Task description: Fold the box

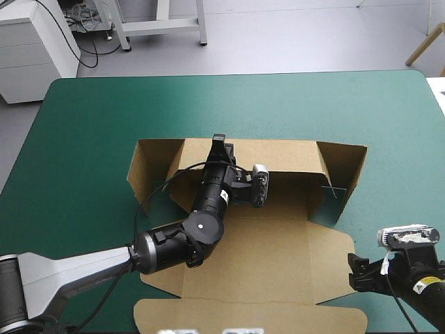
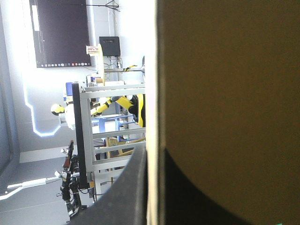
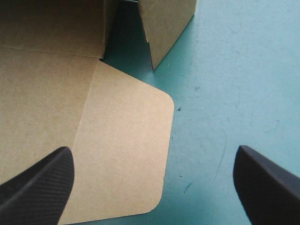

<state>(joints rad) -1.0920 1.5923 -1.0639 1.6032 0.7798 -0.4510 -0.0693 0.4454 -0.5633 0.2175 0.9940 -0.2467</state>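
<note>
Overhead view of a table w/ teal-green cover [image 1: 90,118]. A brown box [image 1: 264,236] of cut board lies centre frame, partly formed. Its far wall [image 1: 292,156] stands upright across the middle of the frame. An end panel is raised at each end, left end panel [image 1: 147,170] and right end panel [image 1: 350,174], both angled toward the viewer. The base lies flat on the cover. A rounded side flap [image 1: 330,268] at centre-right lies flat, and the lid [image 1: 250,316] lies flat along the bottom edge of the frame. The left arm enters from lower left and reaches over the base, w/ the left gripper [image 1: 219,145] at the top edge of the far wall, just left of centre. Its wrist view shows the board edge-on, w/ a black finger [image 2: 126,192] on one side and a dark shape on the other, so the jaws look all but closed, pinching the wall. The right gripper [image 3: 152,154] sits low at lower right of the overhead frame, just off the box. Its jaws are wide apart and hold nothing, w/ the rounded flap's corner and bare cover ahead of it. Progress, as a judgement: early to mid. Done: far wall and end panels up. Left to do: side flaps not lifted or tucked and nothing looks locked, so no finished tray yet
</note>
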